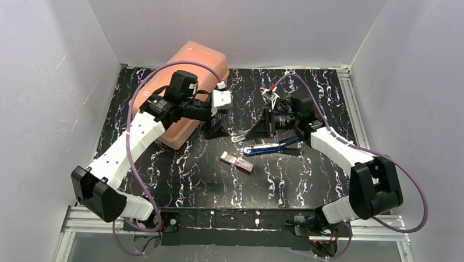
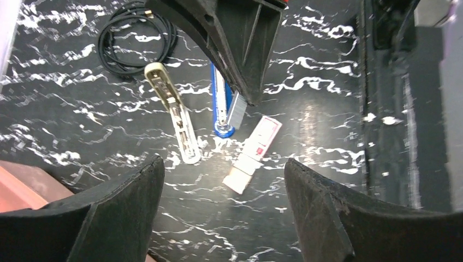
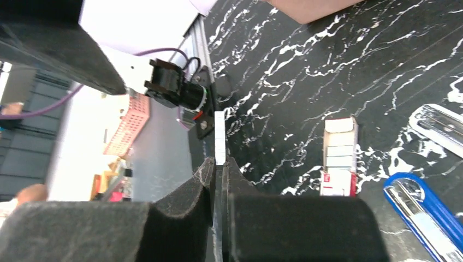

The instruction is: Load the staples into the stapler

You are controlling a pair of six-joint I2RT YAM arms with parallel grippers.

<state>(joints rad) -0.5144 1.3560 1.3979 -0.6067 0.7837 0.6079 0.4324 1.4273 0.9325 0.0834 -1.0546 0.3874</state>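
We see right gripper [image 3: 219,166] pinching staple strip [image 3: 219,139]; left gripper [image 2: 223,164] spread, empty. We judge strip light, stiff, brittle: grip flat sides, gentle squeeze.

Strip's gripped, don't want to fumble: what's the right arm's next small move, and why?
Probably hold the staple strip up between the grippers for the left fingers to take: the strip is pinched, is well above the stapler, and the left fingers stand open, holding nothing.
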